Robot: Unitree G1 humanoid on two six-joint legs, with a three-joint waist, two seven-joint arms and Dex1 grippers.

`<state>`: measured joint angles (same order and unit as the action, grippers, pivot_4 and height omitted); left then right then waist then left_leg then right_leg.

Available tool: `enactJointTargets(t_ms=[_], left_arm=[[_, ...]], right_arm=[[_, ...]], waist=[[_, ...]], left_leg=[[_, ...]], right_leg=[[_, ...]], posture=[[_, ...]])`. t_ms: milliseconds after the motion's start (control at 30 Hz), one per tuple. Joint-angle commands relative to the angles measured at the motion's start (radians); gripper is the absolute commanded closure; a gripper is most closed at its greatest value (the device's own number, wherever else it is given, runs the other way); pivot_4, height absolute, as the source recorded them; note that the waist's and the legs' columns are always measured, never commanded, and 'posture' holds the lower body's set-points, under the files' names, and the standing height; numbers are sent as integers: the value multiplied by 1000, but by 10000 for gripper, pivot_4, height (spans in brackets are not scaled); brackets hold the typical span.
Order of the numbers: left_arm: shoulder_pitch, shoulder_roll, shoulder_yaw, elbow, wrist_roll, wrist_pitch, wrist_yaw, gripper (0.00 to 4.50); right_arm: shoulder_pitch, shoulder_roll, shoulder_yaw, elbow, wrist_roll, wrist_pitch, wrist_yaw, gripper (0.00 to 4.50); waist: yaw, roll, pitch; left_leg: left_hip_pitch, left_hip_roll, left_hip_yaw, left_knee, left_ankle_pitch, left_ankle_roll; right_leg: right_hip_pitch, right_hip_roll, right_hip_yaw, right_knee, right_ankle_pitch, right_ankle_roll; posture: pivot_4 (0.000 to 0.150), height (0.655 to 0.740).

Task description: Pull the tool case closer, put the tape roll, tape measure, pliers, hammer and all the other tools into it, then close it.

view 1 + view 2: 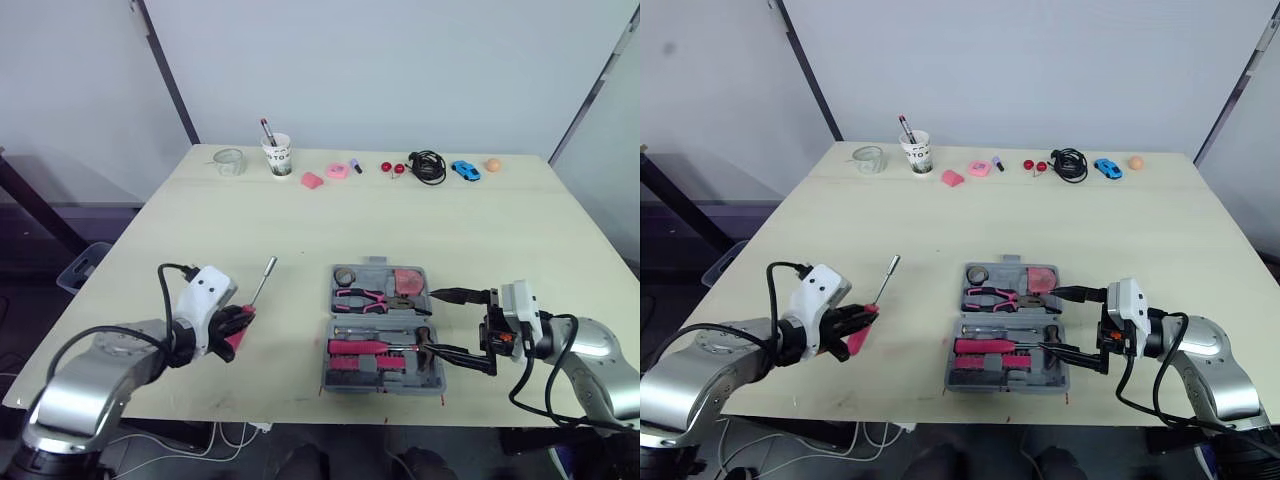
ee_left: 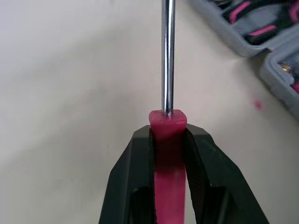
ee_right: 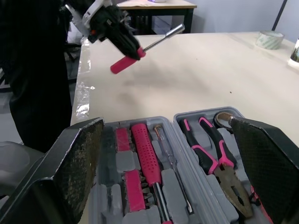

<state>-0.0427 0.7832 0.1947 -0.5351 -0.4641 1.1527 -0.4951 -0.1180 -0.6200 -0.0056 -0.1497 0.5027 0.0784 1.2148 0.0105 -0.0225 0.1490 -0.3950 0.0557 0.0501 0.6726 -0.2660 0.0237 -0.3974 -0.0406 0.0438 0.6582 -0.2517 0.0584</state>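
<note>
Left of the tool case (image 1: 385, 383), a pink-handled screwdriver (image 1: 263, 281) was held by the left gripper (image 1: 236, 324), whose fingers were clamped on the handle, the steel shaft slanting up and away from the robot, seemingly lifted off the table (image 1: 300, 220). Right of the case, the right gripper (image 1: 456, 325) was seen empty with its fingers spread wide apart, one by each half of the case. The case was found open and drawn close to the table's near edge, so the pulling step was judged done. Inside its far half the tape roll (image 1: 345, 274), the pliers (image 1: 362, 297) and the reddish tape measure (image 1: 407, 279) were lodged. In its near half a pink-handled tool (image 1: 362, 348), taken to be the hammer, was seated beside a thin screwdriver (image 3: 171, 161). What was judged left was the stowing of the held screwdriver and the closing of the lid. Between the left gripper and the case only bare tabletop was seen, so an open path was offered. Little room was left between the case and the near edge. Well beyond the case, along the far edge, a cup (image 1: 277, 154), a coiled cable (image 1: 428, 165) and other small things were set well apart from the work.
</note>
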Motion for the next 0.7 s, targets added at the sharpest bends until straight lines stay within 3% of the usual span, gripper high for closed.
enactJointTargets(t_ms=[33, 233, 700], left_arm=[[-68, -97, 71, -71, -26, 217, 101, 40984], [-158, -254, 117, -44, 9, 446, 207, 40984], [-258, -389, 120, 112, 51, 462, 335, 40984]], right_arm=[[-16, 3, -1, -12, 1, -21, 10, 0], [-11, 3, -3, -15, 1, -22, 13, 0], [2, 4, 0, -47, -3, -10, -13, 0]], waist=[[2, 0, 0], [0, 0, 0], [0, 0, 0]], left_leg=[[0, 0, 0, 0, 0, 0], [0, -1, -2, 0, 0, -1], [0, -2, -2, 0, 1, -1]], right_leg=[[0, 0, 0, 0, 0, 0], [0, 0, 0, 0, 0, 0], [1, 0, 0, 0, 0, 0]], posture=[[1500, 7400], [1500, 7400], [1500, 7400]])
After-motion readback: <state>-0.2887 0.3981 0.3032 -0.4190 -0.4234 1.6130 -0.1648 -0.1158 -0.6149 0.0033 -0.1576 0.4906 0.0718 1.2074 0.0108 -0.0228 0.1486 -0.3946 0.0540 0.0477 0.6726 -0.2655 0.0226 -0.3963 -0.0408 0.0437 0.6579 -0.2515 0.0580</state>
